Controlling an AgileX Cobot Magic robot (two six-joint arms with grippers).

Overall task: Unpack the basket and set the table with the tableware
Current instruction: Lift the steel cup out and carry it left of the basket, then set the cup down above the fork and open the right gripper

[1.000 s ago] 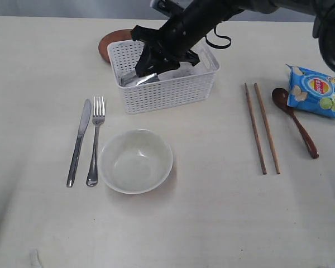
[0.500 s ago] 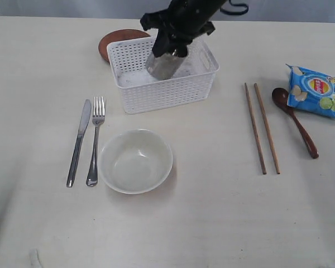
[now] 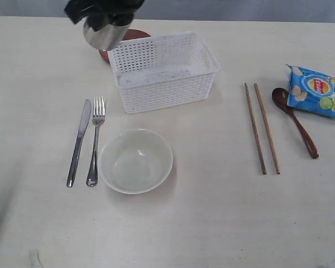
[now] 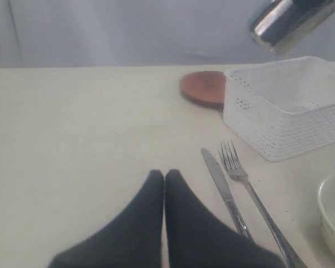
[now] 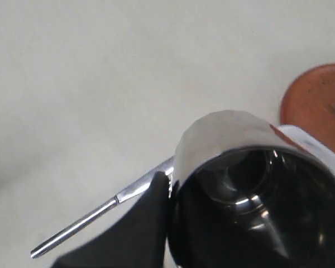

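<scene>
My right gripper (image 3: pixel 105 17) hangs over the table's (image 3: pixel 212 218) far left, shut on the rim of the shiny steel cup (image 3: pixel 103 33), left of the white basket (image 3: pixel 167 92). In the right wrist view one finger (image 5: pixel 151 223) presses the outside of the cup (image 5: pixel 229 139). The round brown plate (image 3: pixel 135 34) lies behind the basket, partly hidden. Knife (image 3: pixel 78 142), fork (image 3: pixel 95 139) and off-white bowl (image 3: pixel 135 161) lie in front of the basket. Chopsticks (image 3: pixel 262 128) and wooden spoon (image 3: pixel 295 120) lie to the right. My left gripper (image 4: pixel 164 177) is shut and holds nothing, well above the table.
A blue chips packet (image 3: pixel 318 92) lies at the right edge beside the spoon. Nothing shows inside the basket. In the left wrist view the plate (image 4: pixel 204 88), basket (image 4: pixel 279 128) and cup (image 4: pixel 285 22) sit ahead of the left gripper.
The right gripper lifted the steel cup out of the basket and carried it up and to the left, past the basket's left rim. Nothing on the table moved.
</scene>
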